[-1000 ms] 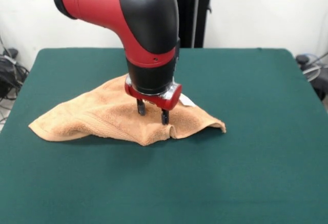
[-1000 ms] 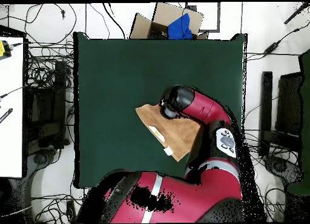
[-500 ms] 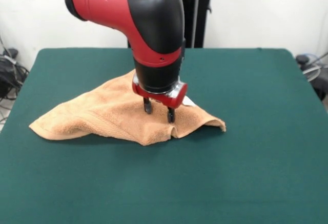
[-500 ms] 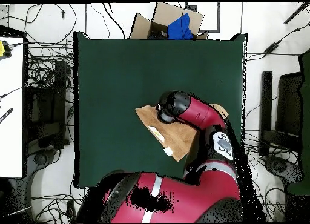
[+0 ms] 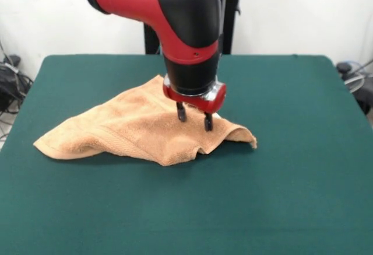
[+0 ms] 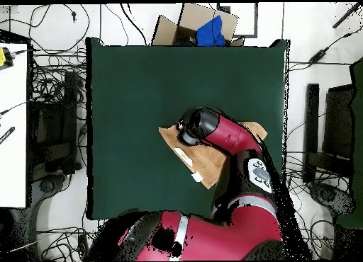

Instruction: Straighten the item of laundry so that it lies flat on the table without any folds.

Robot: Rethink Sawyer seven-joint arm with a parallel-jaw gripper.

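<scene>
The orange-tan towel [image 5: 128,129] lies crumpled on the green table [image 5: 280,179], folded roughly into a triangle with a raised hump at its right end. My gripper [image 5: 194,118] is open and empty, with its fingertips just above the towel's right part, near the hump. In the overhead view the arm's wrist covers the gripper and part of the towel [image 6: 207,164]. A small white tag [image 6: 195,178] shows on the towel's edge there.
A black stand [image 5: 228,16] rises behind the table's far edge. In the overhead view a cardboard box with blue cloth [image 6: 203,25] sits beyond the table [image 6: 142,82]. Cables lie all around, and a white bench [image 6: 13,124] stands at the left.
The gripper has moved to the right along the towel in the front view, still open. The towel has hardly shifted.
</scene>
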